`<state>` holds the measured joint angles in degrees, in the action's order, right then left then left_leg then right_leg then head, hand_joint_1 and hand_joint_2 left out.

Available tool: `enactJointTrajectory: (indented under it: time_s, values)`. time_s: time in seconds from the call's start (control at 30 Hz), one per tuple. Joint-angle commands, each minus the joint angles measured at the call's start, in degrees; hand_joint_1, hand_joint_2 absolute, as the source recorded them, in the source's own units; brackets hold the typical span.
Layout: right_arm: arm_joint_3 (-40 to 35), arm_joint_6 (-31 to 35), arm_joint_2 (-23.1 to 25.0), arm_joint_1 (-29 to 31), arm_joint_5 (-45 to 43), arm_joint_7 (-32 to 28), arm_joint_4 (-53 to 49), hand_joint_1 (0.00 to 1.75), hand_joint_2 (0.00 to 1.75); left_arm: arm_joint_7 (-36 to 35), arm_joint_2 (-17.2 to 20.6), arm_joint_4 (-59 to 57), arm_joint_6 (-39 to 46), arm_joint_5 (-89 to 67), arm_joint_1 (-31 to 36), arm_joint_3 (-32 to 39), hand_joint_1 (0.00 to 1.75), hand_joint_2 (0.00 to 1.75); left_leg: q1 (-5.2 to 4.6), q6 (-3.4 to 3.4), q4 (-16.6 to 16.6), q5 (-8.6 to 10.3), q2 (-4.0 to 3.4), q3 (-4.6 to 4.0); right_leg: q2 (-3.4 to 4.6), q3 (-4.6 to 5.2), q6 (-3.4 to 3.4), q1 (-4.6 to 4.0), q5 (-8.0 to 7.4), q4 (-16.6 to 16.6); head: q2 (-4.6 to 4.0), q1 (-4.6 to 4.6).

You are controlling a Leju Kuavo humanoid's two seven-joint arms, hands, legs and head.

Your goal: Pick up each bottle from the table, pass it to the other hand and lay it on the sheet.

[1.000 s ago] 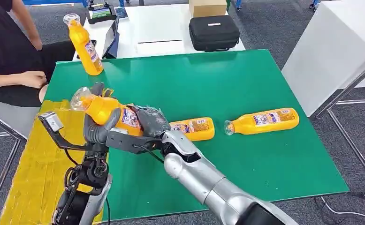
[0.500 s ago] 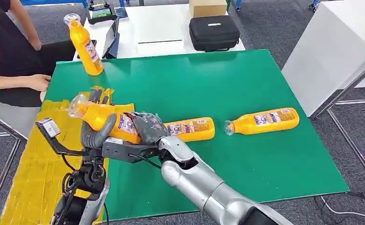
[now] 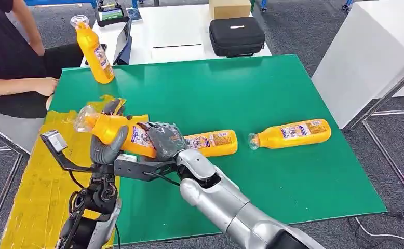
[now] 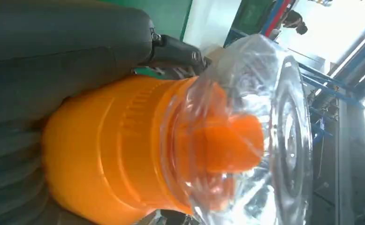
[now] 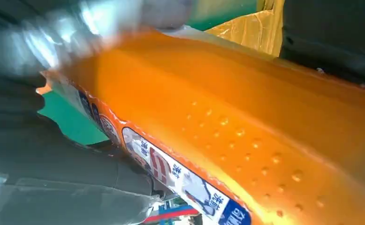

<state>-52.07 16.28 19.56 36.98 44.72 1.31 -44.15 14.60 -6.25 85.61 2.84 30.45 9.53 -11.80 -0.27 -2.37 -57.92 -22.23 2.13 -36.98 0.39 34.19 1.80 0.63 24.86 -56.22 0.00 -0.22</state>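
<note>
Handover is under way: the held bottle [image 3: 118, 133], clasped by both the left hand [image 3: 108, 142] and the right hand [image 3: 164, 139], has been carried slightly leftward above the yellow sheet's [image 3: 36, 192] edge

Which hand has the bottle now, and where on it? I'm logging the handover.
Both: the left hand grips the orange bottle near its shoulder, the right hand its labelled lower body.
</note>
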Motion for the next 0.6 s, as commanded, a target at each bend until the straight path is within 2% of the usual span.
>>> enactJointTrajectory:
  time_s: [0.03,0.5,0.53,0.57,0.6]
  values:
    - [-1.42,-2.37,-0.36,-1.89,1.06,-2.84,0.53,1.75,1.75,-0.77,-0.48,-4.84,-0.61,0.07,7.28,-2.77,1.75,1.75,0.08,0.09,-0.01,0.01,0.15,0.06,-0.28,-0.18,-0.04,-0.09,0.06,0.04,0.00,0.00]
    - [2.22,-1.21,0.36,-0.67,1.83,-2.58,4.41,1.75,1.75,0.32,-0.28,-4.80,-1.03,0.75,7.13,-2.31,1.75,1.75,0.10,0.13,-0.02,-0.03,0.04,0.16,-0.23,-0.30,-0.06,-0.13,0.07,0.06,0.00,-0.02]
    - [2.78,-1.43,0.31,-0.61,1.55,-2.64,4.64,1.29,1.75,0.79,-0.23,-4.36,-0.81,0.75,7.19,-1.83,1.75,1.75,0.07,0.11,-0.03,-0.03,0.01,0.13,-0.17,-0.24,-0.04,-0.10,0.06,0.03,0.00,0.00]
    - [3.82,-1.71,0.06,-0.92,0.55,-3.92,4.24,1.29,1.75,1.07,0.04,-3.78,-0.60,0.56,7.15,-1.38,1.75,1.75,0.06,0.08,-0.01,0.00,0.02,0.07,-0.15,-0.17,-0.03,-0.08,0.04,0.03,0.00,0.00]
    - [3.69,-1.81,-0.21,-0.63,0.89,-3.95,4.37,0.00,0.00,1.45,0.18,-3.61,-0.32,0.21,7.21,-1.15,1.75,1.75,0.07,0.11,-0.02,-0.01,0.03,0.11,-0.19,-0.23,-0.05,-0.10,0.06,0.03,0.00,-0.02]
